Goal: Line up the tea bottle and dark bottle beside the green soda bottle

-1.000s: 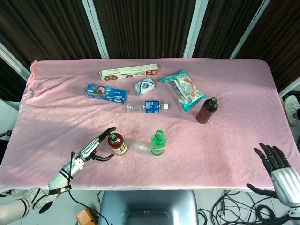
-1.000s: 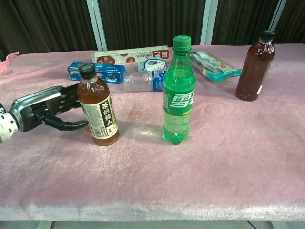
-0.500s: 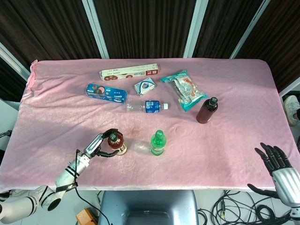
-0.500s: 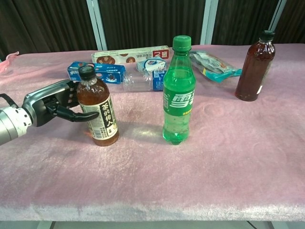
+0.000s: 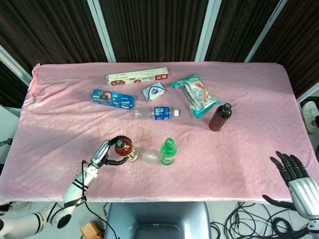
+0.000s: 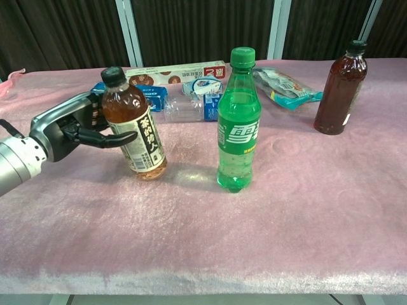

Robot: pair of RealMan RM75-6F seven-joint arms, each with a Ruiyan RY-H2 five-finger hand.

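Observation:
The tea bottle point(image 6: 135, 133) point(image 5: 125, 150), amber with a white label and black cap, leans to the left, its base just clear of the pink cloth. My left hand point(image 6: 73, 129) point(image 5: 106, 154) grips it from the left, fingers wrapped round its body. To its right the green soda bottle point(image 6: 237, 121) point(image 5: 168, 152) stands upright at front centre. Far over on the right stands the dark bottle point(image 6: 340, 89) point(image 5: 220, 117), upright and alone. My right hand point(image 5: 291, 171) hovers open past the table's front right corner, holding nothing.
A clear water bottle point(image 5: 156, 113) lies on its side behind the soda bottle. Behind it are a blue biscuit box point(image 5: 113, 99), a long snack box point(image 5: 137, 77), a small white pack point(image 5: 154, 92) and a teal snack bag point(image 5: 195, 95). The pink cloth point(image 5: 249, 149) covers the table.
My left hand has closed round the tea bottle, tipped it to the left and lifted it slightly off the cloth. The right hand and the other bottles have not moved.

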